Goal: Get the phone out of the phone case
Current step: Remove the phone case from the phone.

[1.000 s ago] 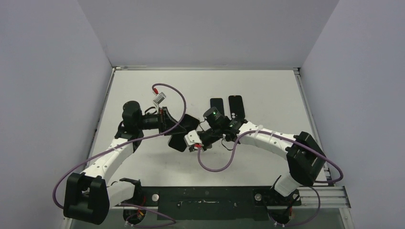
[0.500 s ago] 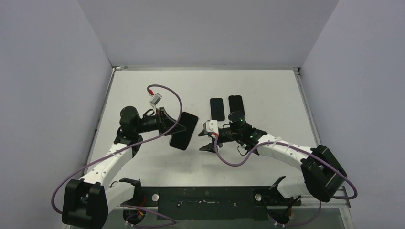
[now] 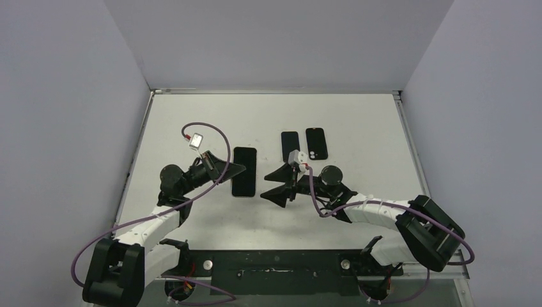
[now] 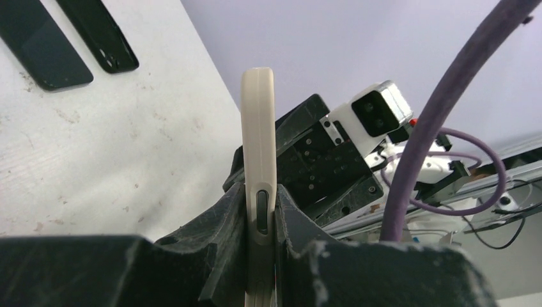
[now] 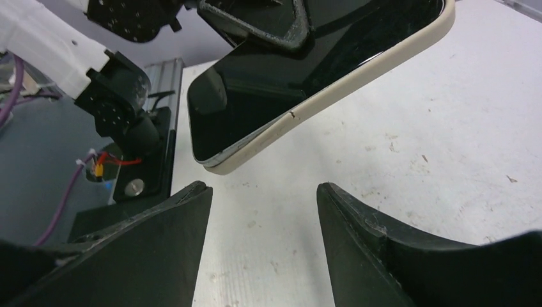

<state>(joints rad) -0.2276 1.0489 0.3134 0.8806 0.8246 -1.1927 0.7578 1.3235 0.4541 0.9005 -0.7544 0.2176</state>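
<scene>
The phone (image 3: pixel 244 171), black screen up, sits in a cream phone case (image 5: pixel 332 96). My left gripper (image 3: pixel 231 170) is shut on its left long edge. In the left wrist view the case's cream side (image 4: pixel 257 121) with a dark button stands pinched between the fingers of that gripper (image 4: pixel 261 208). My right gripper (image 3: pixel 264 186) is open just right of the phone and touches nothing. In the right wrist view this gripper (image 5: pixel 263 192) has only bare table between its fingers, and the phone's near corner (image 5: pixel 214 160) hangs a little beyond them.
A black phone-like slab (image 3: pixel 290 146) and a black case (image 3: pixel 316 142) lie side by side on the white table (image 3: pixel 358 128) behind the right gripper. Purple cables loop over both arms. Walls close the table on three sides.
My right gripper has opened and risen a little. The left arm has turned the phone level.
</scene>
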